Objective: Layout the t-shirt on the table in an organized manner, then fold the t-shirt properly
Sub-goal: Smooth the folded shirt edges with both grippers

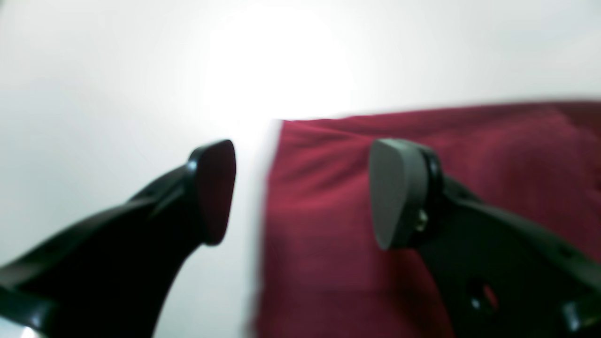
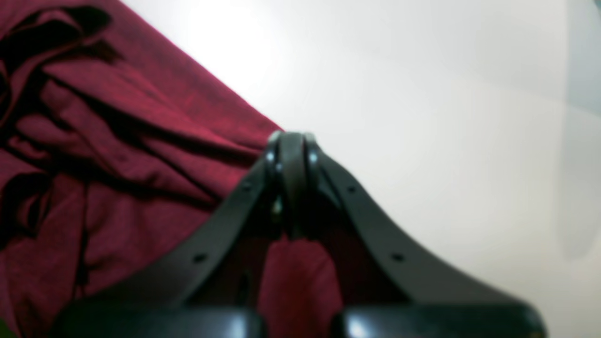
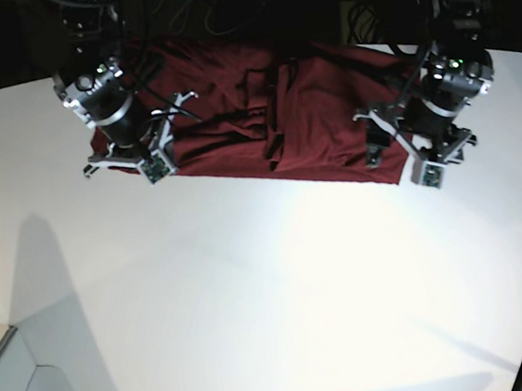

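Wide white table, curved along its near edge. Maroon t-shirt spread wrinkled along the far edge, hem side facing the near edge. Left gripper spread wide, straddling the shirt's hem corner. Right gripper pinched together at the other hem edge; whether on cloth, cannot tell.
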